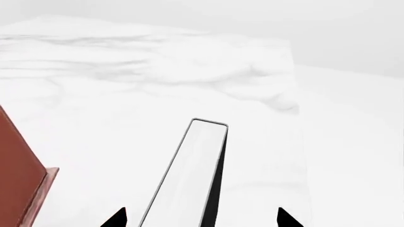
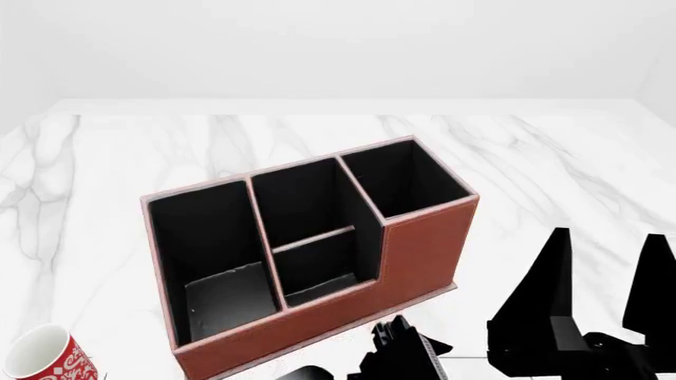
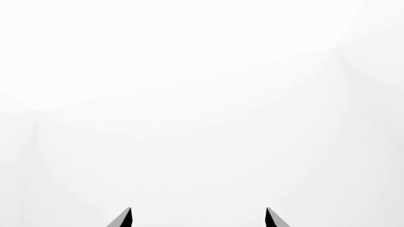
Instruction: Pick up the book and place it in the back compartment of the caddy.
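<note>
The reddish-brown caddy [image 2: 423, 253] with black lining stands mid-table; its corner [image 1: 19, 182] shows in the left wrist view. The back compartment [image 2: 322, 273] is the middle cell, on the far side of the low partition. The book [image 1: 189, 182] has white page edges and a black cover. It runs lengthwise between the wide-apart fingertips of my open left gripper [image 1: 200, 220], with a gap on both sides. In the head view that gripper [image 2: 401, 348] is just in front of the caddy and the book partly shows to its right. My right gripper [image 2: 604, 277] [image 3: 198, 217] stands open and empty, to the caddy's right.
A red-and-white patterned mug [image 2: 47, 360] stands at the near left corner. The white marble table [image 2: 127, 158] extends behind and beside the caddy. The table's edge [image 1: 296, 94] drops off beyond the book in the left wrist view.
</note>
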{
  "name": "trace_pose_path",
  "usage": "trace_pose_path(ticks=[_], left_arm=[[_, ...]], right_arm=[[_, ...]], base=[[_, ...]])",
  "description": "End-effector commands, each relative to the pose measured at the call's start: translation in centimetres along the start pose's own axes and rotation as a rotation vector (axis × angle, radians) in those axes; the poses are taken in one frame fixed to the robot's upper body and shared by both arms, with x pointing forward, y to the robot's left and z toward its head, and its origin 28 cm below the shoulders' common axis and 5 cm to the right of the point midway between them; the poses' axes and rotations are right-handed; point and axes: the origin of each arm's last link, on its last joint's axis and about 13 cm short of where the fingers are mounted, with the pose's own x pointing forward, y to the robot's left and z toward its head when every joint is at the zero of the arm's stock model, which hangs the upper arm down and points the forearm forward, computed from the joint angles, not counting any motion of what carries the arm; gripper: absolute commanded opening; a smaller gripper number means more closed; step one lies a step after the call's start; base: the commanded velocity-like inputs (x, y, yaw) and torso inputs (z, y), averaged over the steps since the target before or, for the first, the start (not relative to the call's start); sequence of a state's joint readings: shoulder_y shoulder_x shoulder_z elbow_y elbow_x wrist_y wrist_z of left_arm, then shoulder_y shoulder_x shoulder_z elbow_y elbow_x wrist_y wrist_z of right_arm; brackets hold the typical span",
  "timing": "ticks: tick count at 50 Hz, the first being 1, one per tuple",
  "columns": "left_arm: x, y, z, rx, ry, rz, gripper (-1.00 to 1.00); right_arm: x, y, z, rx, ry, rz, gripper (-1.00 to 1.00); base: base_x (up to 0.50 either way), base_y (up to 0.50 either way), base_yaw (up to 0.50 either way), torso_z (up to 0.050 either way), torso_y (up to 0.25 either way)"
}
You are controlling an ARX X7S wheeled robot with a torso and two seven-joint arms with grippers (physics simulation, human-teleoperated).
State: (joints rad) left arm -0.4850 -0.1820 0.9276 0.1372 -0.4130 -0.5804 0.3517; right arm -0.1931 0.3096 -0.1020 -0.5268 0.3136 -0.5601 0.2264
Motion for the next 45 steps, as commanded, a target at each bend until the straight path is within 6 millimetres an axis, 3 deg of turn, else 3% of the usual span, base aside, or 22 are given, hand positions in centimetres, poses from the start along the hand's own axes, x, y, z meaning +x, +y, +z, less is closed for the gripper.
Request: trace_pose_path(ticks=[1,34,35,45], left_arm=[[0.3,0.1,0.0,0.001,-0.016,-0.008,1.0],[0.1,1.1,-1.3,-0.001,0.001,0.046,1.0],[0.2,1.2,-1.2,-0.002,-0.005,0.059,-1.0],[0.3,1.4,-1.3,0.009,-0.013,0.083,-1.0]], right_arm=[[0.1,-0.1,0.0,-0.023,-0.01,0.003,1.0],[-0.1,-0.1,-0.5,-0.014,0.008,0.006,1.0],[-0.1,-0.1,-0.5,-0.014,0.008,0.007,1.0],[-0.1,-0.1,-0.5,-0.014,0.01,0.006,1.0]], base=[[0.0,0.0,0.0,0.0,0.0],[0.0,0.0,0.0,0.0,0.0],[0.0,0.0,0.0,0.0,0.0],[0.0,0.0,0.0,0.0,0.0]])
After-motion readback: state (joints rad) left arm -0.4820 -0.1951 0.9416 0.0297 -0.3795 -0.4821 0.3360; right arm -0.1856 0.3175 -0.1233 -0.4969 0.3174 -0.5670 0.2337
